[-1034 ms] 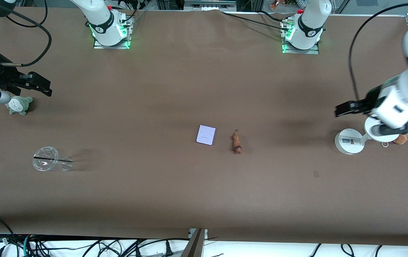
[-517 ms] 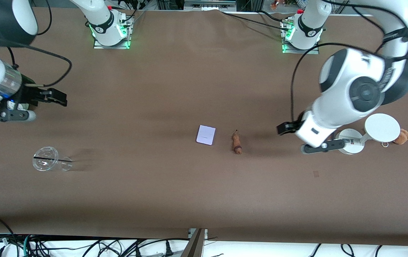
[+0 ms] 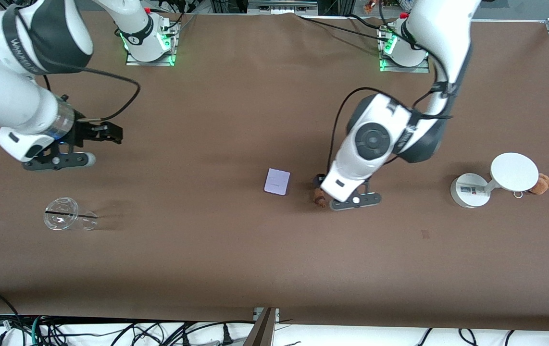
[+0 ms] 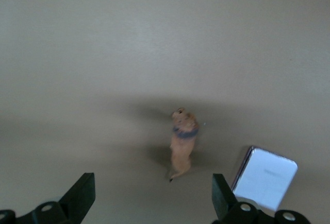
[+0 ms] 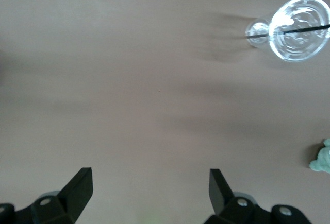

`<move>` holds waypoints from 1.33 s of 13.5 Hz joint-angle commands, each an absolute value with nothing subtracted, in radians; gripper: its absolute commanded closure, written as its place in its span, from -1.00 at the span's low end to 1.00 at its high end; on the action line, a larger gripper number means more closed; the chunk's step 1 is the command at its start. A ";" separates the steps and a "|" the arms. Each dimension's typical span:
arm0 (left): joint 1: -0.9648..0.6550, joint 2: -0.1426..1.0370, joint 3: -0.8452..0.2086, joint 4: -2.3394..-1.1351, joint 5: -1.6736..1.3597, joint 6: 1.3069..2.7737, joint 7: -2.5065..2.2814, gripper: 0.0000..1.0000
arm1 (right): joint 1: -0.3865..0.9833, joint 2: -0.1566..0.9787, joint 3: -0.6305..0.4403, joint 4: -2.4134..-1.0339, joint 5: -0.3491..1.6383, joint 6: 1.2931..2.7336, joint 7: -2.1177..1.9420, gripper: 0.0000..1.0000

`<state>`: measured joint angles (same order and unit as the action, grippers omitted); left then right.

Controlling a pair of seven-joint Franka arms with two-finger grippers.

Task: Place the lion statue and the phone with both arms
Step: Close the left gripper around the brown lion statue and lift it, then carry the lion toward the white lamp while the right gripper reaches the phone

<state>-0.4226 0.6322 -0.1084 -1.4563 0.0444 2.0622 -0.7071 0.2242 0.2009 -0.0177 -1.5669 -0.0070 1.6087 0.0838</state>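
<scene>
Swung in from the white stand's end to hover, fingers spread wide, over the lion statue (image 4: 182, 144) lying beside the phone (image 3: 277, 181) mid-desk: left gripper (image 4: 152, 201); right gripper (image 5: 147, 193), open too, nearing.

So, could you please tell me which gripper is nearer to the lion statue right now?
The left. The left gripper hangs open well above the lion statue. The right gripper, also open, is over bare table toward the right arm's end, well away from it.
</scene>
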 commanded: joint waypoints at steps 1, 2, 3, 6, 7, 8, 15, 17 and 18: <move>-0.468 0.692 -0.097 -1.437 0.084 2.115 -0.761 -1.00 | 0.229 0.209 -0.018 -1.543 0.043 1.600 0.092 -1.00; -0.469 0.705 -0.098 -1.440 0.084 2.135 -0.767 -1.00 | 0.238 0.219 -0.018 -1.522 0.069 1.603 0.115 -1.00; -0.471 0.710 -0.098 -1.468 0.084 2.173 -0.767 -1.00 | 0.256 0.233 -0.018 -1.499 0.077 1.601 0.165 -1.00; -0.479 0.727 -0.097 -1.542 0.087 2.324 -0.761 -1.00 | 0.298 0.244 -0.018 -1.483 0.074 1.603 0.232 -1.00; -0.480 0.739 -0.097 -1.542 0.113 2.330 -0.762 -1.00 | 0.301 0.245 -0.018 -1.483 0.075 1.603 0.242 -1.00; -0.486 0.748 -0.098 -1.542 0.151 2.333 -0.765 -1.00 | 0.305 0.245 -0.018 -1.483 0.075 1.605 0.256 -1.00; -0.503 0.784 -0.098 -1.543 0.166 2.379 -0.862 0.31 | 0.350 0.259 -0.018 -1.480 0.075 1.637 0.356 -1.00; -0.505 0.782 -0.098 -1.546 0.166 2.372 -0.870 0.97 | 0.356 0.267 -0.018 -1.480 0.075 1.649 0.402 -1.00; -0.503 0.781 -0.098 -1.546 0.166 2.365 -0.870 1.00 | 0.356 0.273 -0.018 -1.480 0.084 1.651 0.406 -1.00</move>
<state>-0.4936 0.7877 -0.1076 -1.5401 0.1383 2.3711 -0.8387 0.3488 0.2488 -0.0158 -1.5083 0.0634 1.6482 0.3721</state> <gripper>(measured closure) 0.581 0.000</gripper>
